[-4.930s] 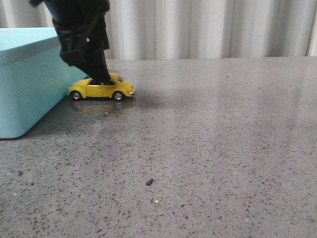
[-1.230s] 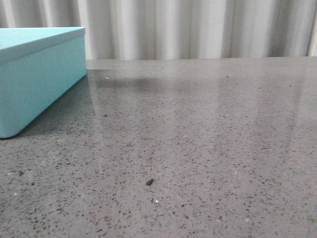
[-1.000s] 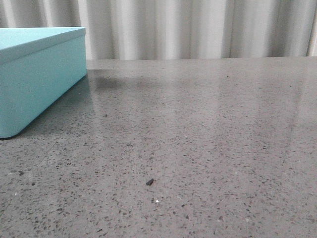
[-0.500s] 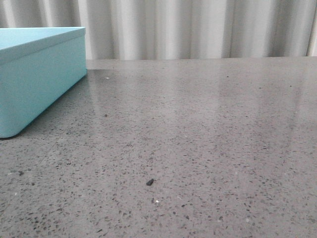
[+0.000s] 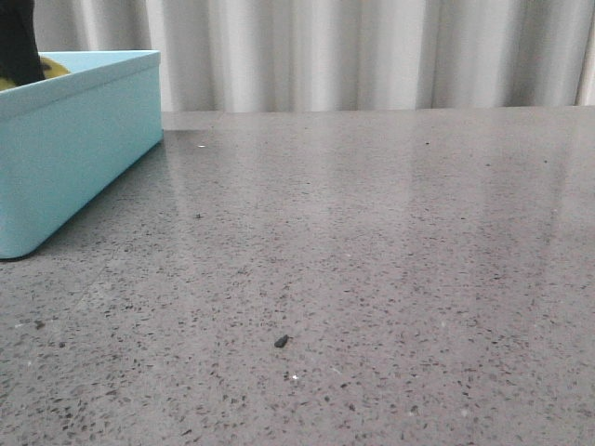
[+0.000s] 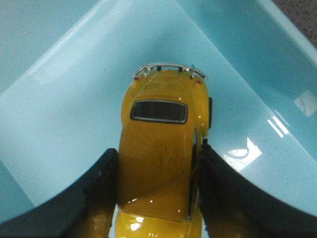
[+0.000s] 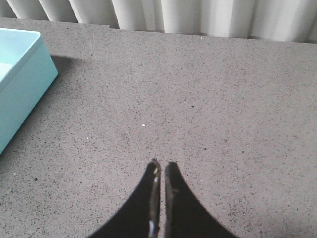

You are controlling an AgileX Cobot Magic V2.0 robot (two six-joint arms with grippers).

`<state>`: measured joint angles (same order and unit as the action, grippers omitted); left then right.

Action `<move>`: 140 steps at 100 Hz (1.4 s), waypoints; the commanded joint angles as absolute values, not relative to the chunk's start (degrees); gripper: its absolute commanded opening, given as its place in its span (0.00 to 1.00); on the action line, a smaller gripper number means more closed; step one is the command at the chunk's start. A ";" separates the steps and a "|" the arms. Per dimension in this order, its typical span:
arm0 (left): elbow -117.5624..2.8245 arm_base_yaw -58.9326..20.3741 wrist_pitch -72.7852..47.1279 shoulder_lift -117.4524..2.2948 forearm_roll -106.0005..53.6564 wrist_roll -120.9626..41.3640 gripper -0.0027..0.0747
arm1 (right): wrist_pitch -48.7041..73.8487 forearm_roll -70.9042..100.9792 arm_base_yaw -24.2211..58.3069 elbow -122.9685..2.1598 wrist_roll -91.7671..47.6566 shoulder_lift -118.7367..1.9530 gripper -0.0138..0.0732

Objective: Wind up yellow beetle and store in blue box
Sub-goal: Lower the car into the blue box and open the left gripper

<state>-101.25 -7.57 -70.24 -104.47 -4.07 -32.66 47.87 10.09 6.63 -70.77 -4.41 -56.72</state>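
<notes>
The yellow beetle [image 6: 161, 148] is clamped by its sides between the two black fingers of my left gripper [image 6: 158, 153], held over the pale floor of the blue box [image 6: 64, 124]. In the front view the blue box [image 5: 74, 149] stands at the far left; a black finger [image 5: 19, 42] and a sliver of the yellow beetle [image 5: 51, 68] show just above its rim. My right gripper [image 7: 162, 166] is shut and empty above the bare grey table, well right of the box [image 7: 20, 84].
The grey speckled tabletop [image 5: 372, 260] stretches right of the box. A small dark crumb [image 5: 281, 341] lies near the front. A pleated white curtain [image 5: 372, 51] hangs behind the table.
The beetle and left gripper left the table beside the box, went out of the front view, and now reappear at the box's rim, top left.
</notes>
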 commanded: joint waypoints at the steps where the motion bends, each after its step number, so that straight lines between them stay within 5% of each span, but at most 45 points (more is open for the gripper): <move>1: -102.74 -7.39 -68.05 -103.05 -5.07 -31.32 0.28 | 43.54 10.27 6.60 -72.27 -4.68 -55.72 0.09; 58: -102.74 -7.39 -68.26 -105.17 -4.78 -27.71 0.29 | 43.54 10.27 6.60 -72.27 -4.68 -55.72 0.09; 85: -102.74 -7.39 -70.44 -105.17 -5.34 -27.58 0.59 | 43.45 10.27 6.60 -72.27 -4.68 -55.72 0.09; 140: -103.26 -7.39 -70.73 -102.60 -5.34 -27.58 0.56 | 43.06 10.27 6.60 -72.27 -4.68 -55.72 0.09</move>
